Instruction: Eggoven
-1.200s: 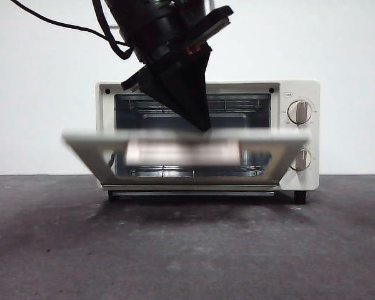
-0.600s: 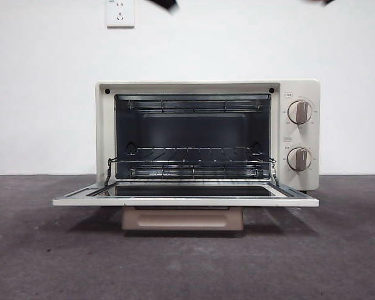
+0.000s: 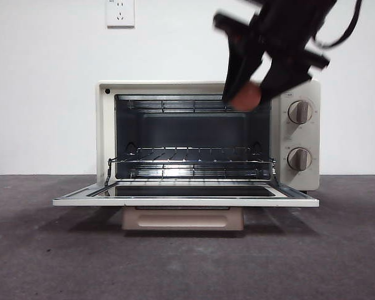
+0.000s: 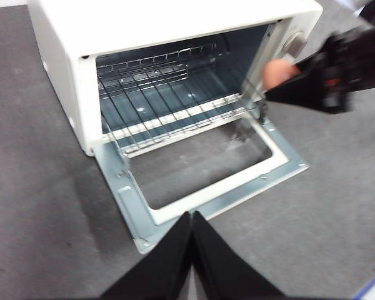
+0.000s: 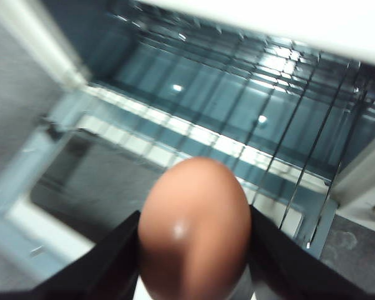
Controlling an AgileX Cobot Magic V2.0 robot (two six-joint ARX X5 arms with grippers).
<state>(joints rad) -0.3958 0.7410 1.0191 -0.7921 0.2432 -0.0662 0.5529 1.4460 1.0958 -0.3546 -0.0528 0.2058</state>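
My right end effector [image 3: 249, 94] comes down from about one o'clock in the front view, its two black jaws pinching the egg [image 3: 246, 97] between them. The egg hangs in the air in front of the upper right corner of the oven's [image 3: 207, 134] opening, just short of the cavity and well above the wire rack [image 3: 190, 164]. From my right wrist the egg [image 5: 194, 228] fills the near foreground, a jaw pressed against each side, with the rack bars [image 5: 250, 125] and the grey-blue oven interior beyond it.

The oven sits on the dark table [image 3: 187, 262], its door [image 3: 186, 200] dropped flat and level, the tan handle [image 3: 182, 219] hanging under the front edge. Two knobs [image 3: 299, 112] sit at three o'clock on the cream face.

My left end effector [image 4: 192, 225] is held back over the table, in front of the open door [image 4: 206, 187], jaws pressed together with nothing between them. Its camera shows the other end effector [image 4: 300, 87] with the egg [image 4: 279, 72] at the opening's knob-side corner.
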